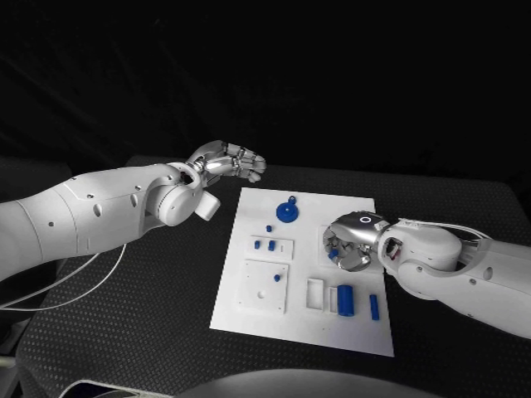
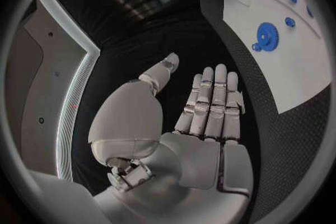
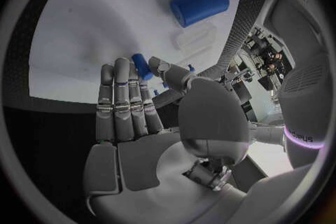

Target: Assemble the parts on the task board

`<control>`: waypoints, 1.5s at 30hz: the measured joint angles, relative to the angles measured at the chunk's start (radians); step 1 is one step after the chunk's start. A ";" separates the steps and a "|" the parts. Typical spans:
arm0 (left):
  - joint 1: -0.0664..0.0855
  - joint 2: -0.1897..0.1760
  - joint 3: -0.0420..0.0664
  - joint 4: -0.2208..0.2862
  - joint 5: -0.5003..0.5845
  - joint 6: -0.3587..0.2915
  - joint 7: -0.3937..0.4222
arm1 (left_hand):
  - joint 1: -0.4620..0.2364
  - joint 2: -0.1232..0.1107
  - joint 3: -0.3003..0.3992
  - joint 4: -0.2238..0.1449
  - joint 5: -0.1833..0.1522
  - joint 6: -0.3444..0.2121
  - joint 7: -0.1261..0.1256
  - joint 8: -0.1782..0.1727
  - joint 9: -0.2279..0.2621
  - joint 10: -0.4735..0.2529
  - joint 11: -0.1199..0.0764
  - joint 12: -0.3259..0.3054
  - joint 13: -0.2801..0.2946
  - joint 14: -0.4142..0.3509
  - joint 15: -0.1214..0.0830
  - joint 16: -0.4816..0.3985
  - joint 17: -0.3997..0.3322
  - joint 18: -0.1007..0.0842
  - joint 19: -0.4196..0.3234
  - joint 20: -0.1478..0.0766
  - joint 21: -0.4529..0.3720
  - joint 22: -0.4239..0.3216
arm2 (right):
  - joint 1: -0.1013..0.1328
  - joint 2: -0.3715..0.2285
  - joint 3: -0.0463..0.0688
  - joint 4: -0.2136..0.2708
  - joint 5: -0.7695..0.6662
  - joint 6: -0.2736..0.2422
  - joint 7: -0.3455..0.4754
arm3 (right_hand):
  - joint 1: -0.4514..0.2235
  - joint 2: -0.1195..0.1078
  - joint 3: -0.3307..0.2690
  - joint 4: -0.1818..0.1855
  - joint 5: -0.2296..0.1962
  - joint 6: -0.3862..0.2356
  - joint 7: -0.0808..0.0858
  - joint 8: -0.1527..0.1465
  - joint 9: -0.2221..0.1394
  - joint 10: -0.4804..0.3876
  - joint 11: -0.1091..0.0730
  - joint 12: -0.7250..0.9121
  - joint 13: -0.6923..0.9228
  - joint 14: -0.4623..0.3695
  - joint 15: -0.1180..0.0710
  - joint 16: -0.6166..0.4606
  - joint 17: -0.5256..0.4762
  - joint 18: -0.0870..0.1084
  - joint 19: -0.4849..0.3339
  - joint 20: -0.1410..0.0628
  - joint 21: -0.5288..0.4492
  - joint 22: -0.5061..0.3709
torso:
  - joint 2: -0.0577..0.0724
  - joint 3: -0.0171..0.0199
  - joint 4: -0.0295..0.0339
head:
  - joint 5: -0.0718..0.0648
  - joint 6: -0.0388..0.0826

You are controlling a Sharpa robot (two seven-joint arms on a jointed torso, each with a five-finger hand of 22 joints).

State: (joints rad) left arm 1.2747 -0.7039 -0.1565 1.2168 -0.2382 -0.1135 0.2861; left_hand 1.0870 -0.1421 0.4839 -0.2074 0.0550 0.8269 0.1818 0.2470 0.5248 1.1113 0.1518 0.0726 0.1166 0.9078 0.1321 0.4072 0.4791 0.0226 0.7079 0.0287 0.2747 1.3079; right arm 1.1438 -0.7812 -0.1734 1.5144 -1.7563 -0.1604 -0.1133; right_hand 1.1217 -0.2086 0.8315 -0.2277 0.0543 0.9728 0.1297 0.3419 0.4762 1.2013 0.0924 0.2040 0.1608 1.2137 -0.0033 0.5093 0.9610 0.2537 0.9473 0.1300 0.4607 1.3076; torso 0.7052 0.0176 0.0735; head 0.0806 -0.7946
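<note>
White task board [image 1: 352, 332] filled the centre of the frame, with a blue cylinder [image 1: 346, 298] and a slim blue peg [image 1: 374, 307] lying low on its right side. Just above them the right hand [image 1: 349, 242] hovered over the board, pinching a small blue part [image 3: 142, 66] between thumb and fingertips — it should come down straight and seat gently. Farther up sat the blue gear [image 1: 289, 213]. Beyond the board's upper-left corner, the left hand [image 1: 227, 161] held nothing, fingers partly curled and together.
</note>
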 measured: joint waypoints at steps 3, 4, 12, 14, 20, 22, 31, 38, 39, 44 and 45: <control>0.000 0.000 0.000 0.000 0.000 0.000 0.000 | 0.000 0.000 0.000 0.000 0.000 0.000 0.000 0.000 0.000 0.000 0.000 0.000 0.000 0.000 0.000 0.000 0.000 0.000 0.000 0.000 0.000 0.000 | -0.001 -0.001 -0.001 0.001 -0.007 -0.010 -0.004 | 0.011 0.012 0.010 -0.007 0.000 0.012 -0.006 0.006 0.003 0.013 -0.005 0.007 0.002 0.004 -0.003 0.004 0.002 0.000 0.004 -0.004 0.004 0.000 | 0.000 0.0000 -0.0001 | 0.000 0.000; 0.000 0.000 0.000 0.001 0.000 0.000 0.000 | 0.000 0.000 0.000 0.000 0.000 0.000 0.000 0.000 0.000 0.000 0.000 0.000 0.000 0.000 0.000 0.000 0.000 0.000 0.000 0.000 0.000 0.000 | -0.002 -0.001 -0.001 0.002 -0.009 -0.014 -0.005 | 0.015 0.020 0.019 -0.010 0.000 0.019 -0.007 0.009 0.004 0.020 -0.009 0.010 0.003 0.011 -0.008 0.010 0.004 -0.003 0.013 -0.005 0.009 0.000 | 0.000 0.0000 -0.0002 | 0.000 0.000; 0.000 0.000 0.000 0.001 0.001 0.001 0.000 | 0.000 0.000 -0.003 0.003 0.000 0.000 0.000 0.000 0.000 0.000 0.000 0.000 -0.001 0.000 0.000 0.000 0.001 0.000 0.000 0.000 0.000 0.000 | -0.003 -0.009 -0.001 0.017 -0.029 -0.050 -0.014 | -0.001 0.055 0.060 -0.036 -0.004 0.052 -0.024 0.033 0.026 0.059 -0.026 0.032 0.003 0.047 -0.033 0.032 0.020 -0.011 0.055 -0.023 0.036 0.000 | 0.000 -0.0005 0.0000 | 0.000 0.000; 0.000 0.000 0.000 0.000 0.001 0.001 0.000 | 0.000 0.000 -0.003 0.003 0.000 0.000 0.000 0.000 0.000 0.000 0.000 0.000 -0.001 0.000 0.000 0.000 0.001 0.000 0.000 0.000 0.000 0.000 | -0.003 -0.017 -0.001 0.028 -0.031 -0.059 -0.015 | -0.003 0.057 0.064 -0.040 -0.005 0.056 -0.028 0.033 0.030 0.059 -0.027 0.033 0.003 0.048 -0.034 0.033 0.022 -0.006 0.059 -0.027 0.038 0.000 | 0.000 -0.0005 0.0001 | 0.000 0.000; -0.001 0.000 0.000 -0.001 0.001 0.002 0.000 | 0.000 0.000 -0.003 0.003 0.000 0.000 0.000 0.000 0.000 0.000 0.000 0.000 -0.001 0.000 0.000 0.000 0.001 0.000 0.000 0.000 0.000 0.000 | -0.002 -0.039 0.013 0.071 -0.028 -0.077 -0.013 | -0.004 0.061 0.067 -0.043 -0.005 0.063 -0.028 0.038 0.032 0.073 -0.033 0.037 0.003 0.060 -0.039 0.037 0.025 0.000 0.066 -0.027 0.047 0.001 | -0.001 -0.0006 0.0004 | 0.004 0.002; -0.001 0.000 0.000 -0.003 0.001 0.002 0.000 | 0.000 0.000 -0.003 0.003 0.000 0.000 0.000 0.000 0.000 0.000 0.000 0.000 -0.001 0.000 0.000 0.000 0.001 0.000 0.000 0.000 0.000 0.000 | 0.001 -0.043 0.025 0.086 -0.023 -0.081 -0.010 | -0.004 0.061 0.067 -0.043 -0.008 0.063 -0.028 0.038 0.032 0.073 -0.033 0.037 0.003 0.060 -0.039 0.037 0.026 0.000 0.066 -0.027 0.047 0.001 | -0.001 -0.0006 0.0005 | 0.006 0.002; -0.001 0.002 0.000 -0.006 0.002 0.002 0.000 | 0.000 0.000 -0.003 0.003 0.000 0.000 0.000 0.000 -0.001 0.000 0.000 0.000 -0.001 0.000 0.000 0.000 0.001 0.000 0.000 0.000 -0.004 0.000 | 0.025 -0.031 0.031 0.125 0.005 -0.101 0.001 | -0.004 0.061 0.070 -0.046 -0.009 0.063 -0.028 0.038 0.035 0.073 -0.034 0.037 0.003 0.061 -0.037 0.037 0.026 0.000 0.069 -0.030 0.046 0.001 | -0.001 -0.0010 0.0008 | 0.015 0.000; -0.001 0.007 0.000 -0.007 0.002 0.002 0.000 | 0.000 0.000 -0.003 0.003 0.000 0.000 0.000 0.000 -0.001 0.000 0.000 0.000 -0.001 0.000 0.000 0.000 0.002 0.000 0.000 0.000 -0.004 0.000 | 0.017 0.027 0.031 0.140 0.022 -0.111 0.010 | -0.004 0.061 0.070 -0.046 -0.012 0.063 -0.028 0.038 0.035 0.073 -0.034 0.037 0.003 0.062 -0.037 0.037 0.027 -0.001 0.069 -0.030 0.046 0.001 | -0.001 -0.0011 0.0004 | 0.032 -0.002; -0.001 0.008 0.000 -0.008 0.002 0.002 0.000 | 0.000 0.000 -0.003 0.003 0.000 0.000 0.000 0.000 -0.001 0.000 0.000 0.000 -0.001 0.000 0.000 0.000 0.002 0.000 0.000 0.000 -0.004 -0.001 | 0.011 0.041 0.031 0.140 0.025 -0.112 0.011 | -0.004 0.061 0.070 -0.046 -0.012 0.063 -0.028 0.038 0.035 0.073 -0.034 0.037 0.003 0.062 -0.037 0.037 0.027 -0.001 0.069 -0.030 0.046 0.001 | 0.000 -0.0011 0.0001 | 0.034 -0.003; -0.002 0.015 0.000 -0.011 0.002 0.003 0.000 | 0.000 0.000 -0.003 0.003 0.000 0.000 0.000 0.000 -0.001 0.000 0.000 0.000 -0.001 0.000 0.000 0.000 0.001 0.000 0.000 0.000 -0.004 -0.001 | -0.019 0.092 0.029 0.143 0.022 -0.115 0.017 | -0.004 0.060 0.069 -0.046 -0.012 0.063 -0.028 0.038 0.035 0.075 -0.035 0.036 0.003 0.063 -0.036 0.037 0.027 -0.005 0.069 -0.030 0.046 0.001 | 0.000 -0.0011 0.0000 | 0.043 -0.005; -0.002 0.016 0.000 -0.011 0.003 0.003 0.000 | 0.000 0.000 -0.003 0.003 0.000 0.000 0.000 0.000 -0.001 0.000 0.000 0.000 -0.002 0.000 0.000 0.000 0.001 0.000 0.000 0.000 -0.004 -0.001 | -0.023 0.103 0.028 0.139 0.021 -0.115 0.018 | -0.004 0.061 0.069 -0.046 -0.013 0.063 -0.028 0.038 0.035 0.075 -0.035 0.036 0.003 0.063 -0.035 0.037 0.027 -0.005 0.069 -0.030 0.046 0.001 | 0.000 -0.0011 0.0002 | 0.045 -0.005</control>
State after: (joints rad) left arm 1.2731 -0.6881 -0.1569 1.2058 -0.2356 -0.1104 0.2865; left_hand 1.0870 -0.1421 0.4813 -0.2048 0.0550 0.8269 0.1818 0.2469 0.5241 1.1112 0.1518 0.0726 0.1151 0.9078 0.1321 0.4072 0.4806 0.0227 0.7078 0.0287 0.2707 1.3073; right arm 1.1209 -0.6782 -0.1452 1.6532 -1.7355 -0.2752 -0.0954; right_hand 1.1180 -0.1481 0.9010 -0.2737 0.0417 1.0356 0.1015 0.3798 0.5113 1.2761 0.0570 0.2402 0.1640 1.2769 -0.0388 0.5460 0.9883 0.2483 1.0166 0.0999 0.5071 1.3083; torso 0.7050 0.0166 0.0737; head 0.1257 -0.7996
